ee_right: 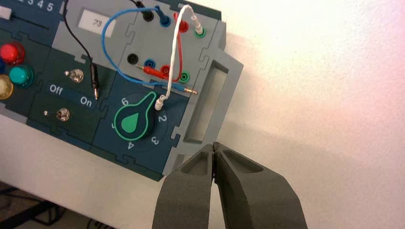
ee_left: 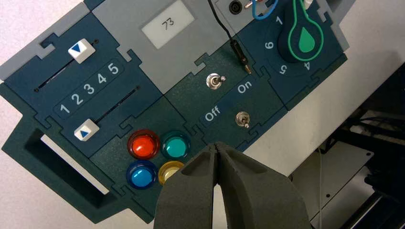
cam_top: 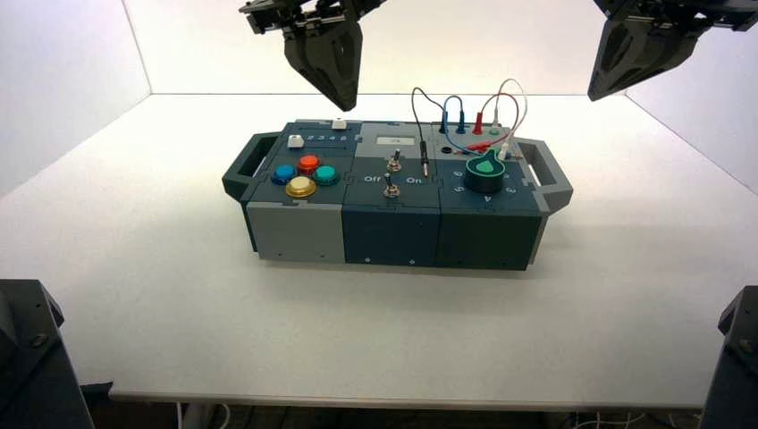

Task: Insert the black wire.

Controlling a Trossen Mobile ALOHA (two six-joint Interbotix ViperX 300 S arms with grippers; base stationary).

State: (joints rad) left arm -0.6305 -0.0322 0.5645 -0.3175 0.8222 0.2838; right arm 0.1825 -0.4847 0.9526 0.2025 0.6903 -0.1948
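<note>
Black wire [ee_right: 74, 36] located down and to the R of L end effector [ee_left: 216, 144], down and to the L of R end effector [ee_right: 214, 145]. Both end effectors raised above counter [cam_top: 268, 340], fingertips together, nothing clamped. Neither touches the wire.

Wire cond.: one end seated in black socket of the rear row; loose black plug [ee_right: 94, 78] lies on switch panel [ee_right: 57, 100], metal tip next to "On" lettering. Open black socket [ee_right: 133, 58], probable target, sits R of L end effector, past the loose plug, still L of R end effector.

Handling (est.): cable light, thin, springy; likely to swing the plug if gripped by the lead. Plug body stiff, slim, poss. slippery; tip hard & narrow. Rec. grip: black plug body, across its width, clear of tip and cable exit. Avoid hard pull, as the seated end may come out.

Step in hand (est.): approach; insertion not done. Next: open one end effector, L prob. suited, lower over plug body, lift, turn tip down, align w/ socket, press straight in.

Risks: red plug [ee_right: 155, 73] lies w/ its tip just beside the open socket, may obstruct; blue wire [ee_right: 111, 52] passes close, may snag. Toggle switch [ee_right: 76, 75] near plug, may get knocked.
</note>
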